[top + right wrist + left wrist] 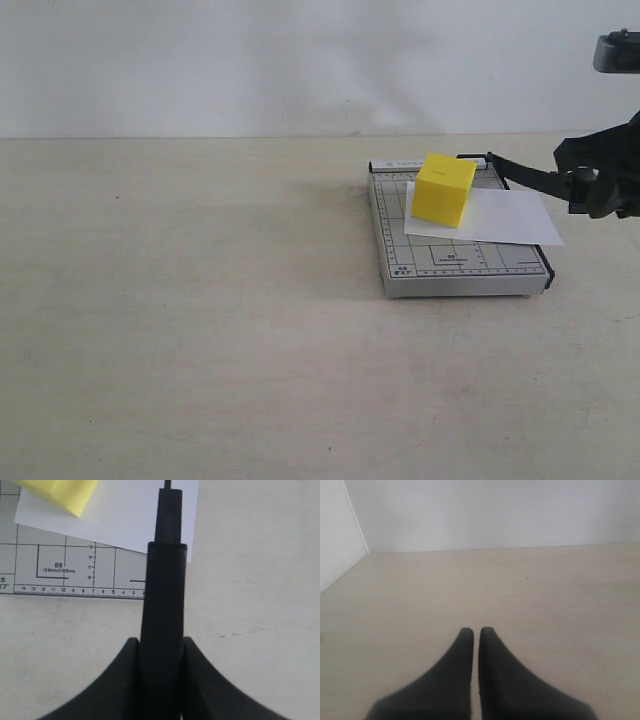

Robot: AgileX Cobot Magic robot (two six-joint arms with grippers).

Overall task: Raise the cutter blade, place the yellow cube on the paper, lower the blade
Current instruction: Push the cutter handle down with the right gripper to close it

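Note:
The yellow cube (444, 188) stands on the white paper (510, 216), which lies across the grey gridded cutter board (440, 265). The cutter blade (525, 175) is raised off the board, slanting up from its hinge at the board's far edge toward the right. My right gripper (585, 186) is shut on the blade's thick black handle (162, 610), whose sides touch both fingers in the right wrist view (160, 645). That view also shows the cube's corner (65, 492) and the paper (130, 515) below. My left gripper (476, 630) is shut on nothing, over bare table, outside the exterior view.
The paper's right corner overhangs the board's cutting edge (548, 270). A pale wall (300, 60) closes the back of the beige table (180, 300). A dark camera mount (615, 50) shows at the upper right.

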